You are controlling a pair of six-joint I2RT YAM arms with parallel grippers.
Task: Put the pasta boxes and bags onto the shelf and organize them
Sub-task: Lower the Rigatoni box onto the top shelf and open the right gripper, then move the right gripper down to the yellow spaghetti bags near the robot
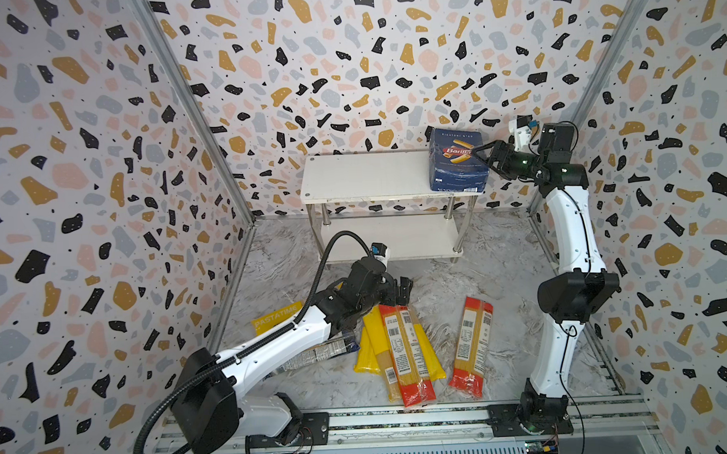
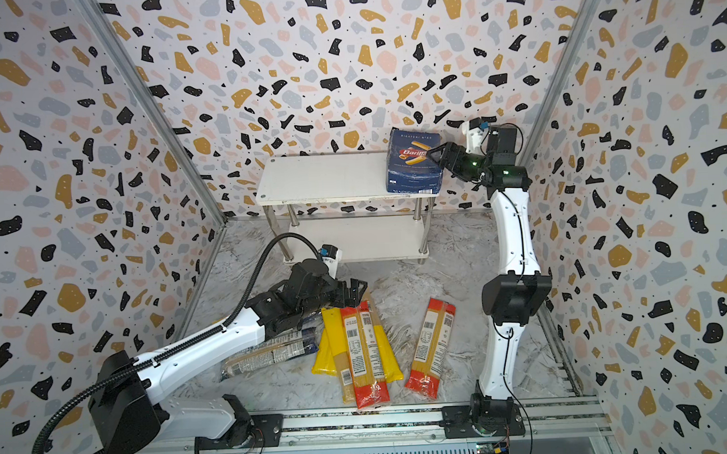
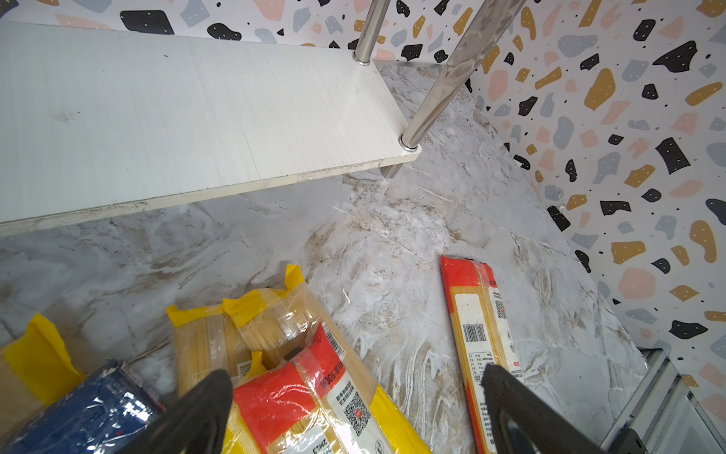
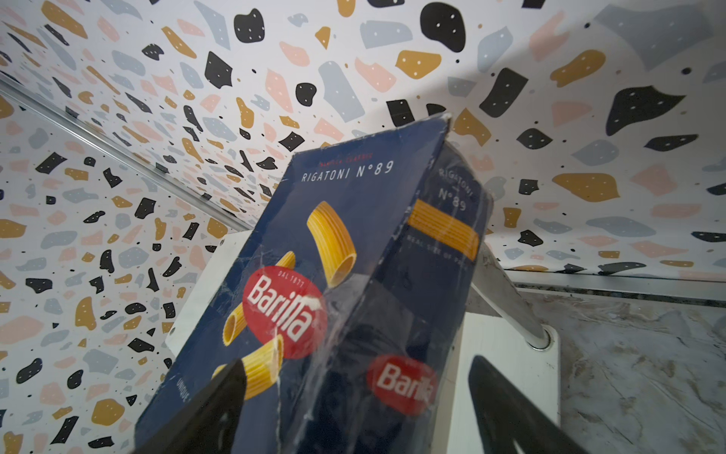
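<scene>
Red-ended bags (image 1: pixel 403 355) lengthwise toward shelf (image 1: pixel 364 176), rigatoni box (image 1: pixel 457 160) upright

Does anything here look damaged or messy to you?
Yes. The rigatoni box on the shelf has a scuffed, frayed top corner and wrinkled clear film. The spaghetti bags lie in a crisscross heap on the table, not yet shelved.

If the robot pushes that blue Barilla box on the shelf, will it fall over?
The blue Barilla box is probably stiff: it looks like cardboard with crisp edges. It stands upright at the right end of the shelf, on the top board, so a high push might tip it or slide it off. Its glossy skin may be slippery.
</scene>
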